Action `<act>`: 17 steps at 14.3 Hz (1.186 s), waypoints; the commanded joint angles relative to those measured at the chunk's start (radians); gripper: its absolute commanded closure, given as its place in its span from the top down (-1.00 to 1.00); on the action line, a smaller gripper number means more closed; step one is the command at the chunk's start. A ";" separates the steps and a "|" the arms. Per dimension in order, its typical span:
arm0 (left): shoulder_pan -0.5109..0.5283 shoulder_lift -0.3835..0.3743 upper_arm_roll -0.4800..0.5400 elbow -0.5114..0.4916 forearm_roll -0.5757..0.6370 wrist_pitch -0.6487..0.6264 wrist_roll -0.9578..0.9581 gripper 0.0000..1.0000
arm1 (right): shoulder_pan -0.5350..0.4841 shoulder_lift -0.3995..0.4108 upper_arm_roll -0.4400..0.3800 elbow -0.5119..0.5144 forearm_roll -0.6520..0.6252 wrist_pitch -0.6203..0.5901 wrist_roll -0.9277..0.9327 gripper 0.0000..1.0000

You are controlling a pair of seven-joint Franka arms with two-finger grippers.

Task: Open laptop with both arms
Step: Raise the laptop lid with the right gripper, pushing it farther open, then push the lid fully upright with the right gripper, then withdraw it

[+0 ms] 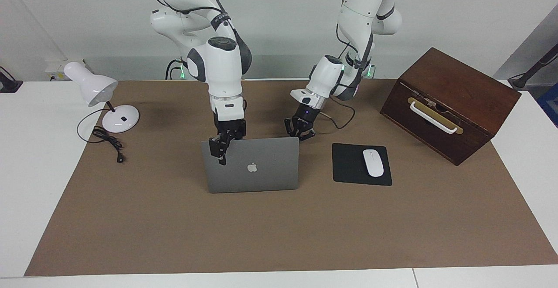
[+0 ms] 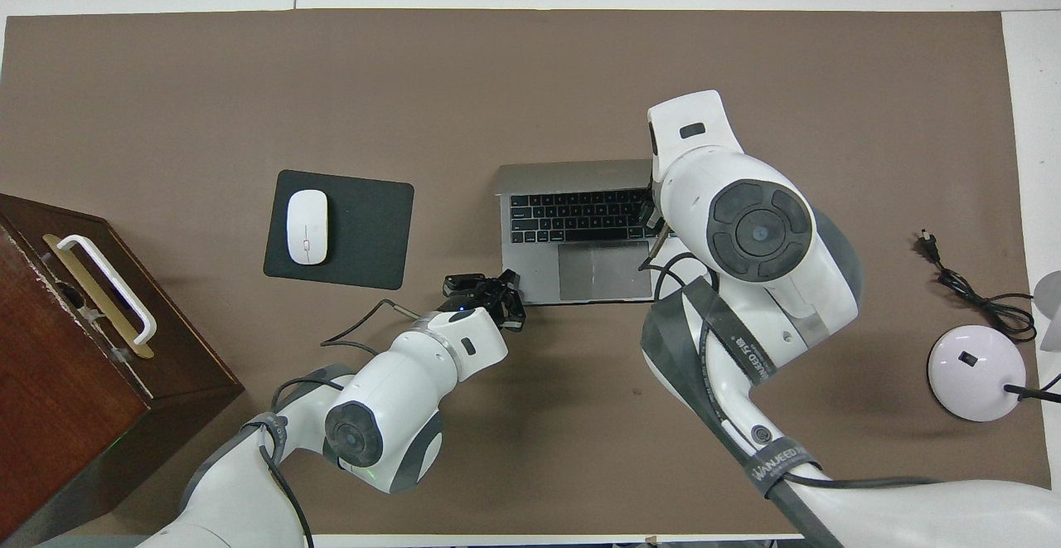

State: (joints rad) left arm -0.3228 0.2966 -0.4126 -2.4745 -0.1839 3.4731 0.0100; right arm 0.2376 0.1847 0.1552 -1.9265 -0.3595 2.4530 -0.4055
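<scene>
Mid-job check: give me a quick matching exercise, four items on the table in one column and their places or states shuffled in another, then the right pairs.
Things:
1. thin silver-grey metal laptop
2. white oval computer mouse
3. white desk lamp
4. dark brown wooden box with a white handle

Places or states:
A. at the left arm's end of the table
B. lid raised, keyboard showing
C. on the black square mouse pad
D. at the right arm's end, cord beside it

Pairs: 1-B, 2-C, 3-D, 4-A

Mouse pad (image 1: 354, 164) beside laptop (image 1: 257, 170); bare mat (image 1: 279, 231) farther from the robots.
</scene>
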 commanded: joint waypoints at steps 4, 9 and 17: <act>-0.007 0.069 0.024 0.016 -0.006 0.006 0.044 -1.00 | -0.034 0.042 0.007 0.063 -0.016 -0.002 -0.029 0.60; -0.007 0.069 0.024 0.014 -0.006 0.006 0.048 -1.00 | -0.052 0.067 0.009 0.104 -0.013 -0.002 -0.050 0.60; -0.009 0.069 0.024 0.016 -0.006 0.006 0.051 -1.00 | -0.061 0.105 0.009 0.158 -0.012 -0.003 -0.059 0.60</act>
State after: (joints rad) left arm -0.3230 0.2968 -0.4126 -2.4745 -0.1839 3.4737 0.0224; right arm 0.1965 0.2557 0.1547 -1.8127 -0.3595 2.4530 -0.4377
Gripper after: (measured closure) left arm 0.991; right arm 0.198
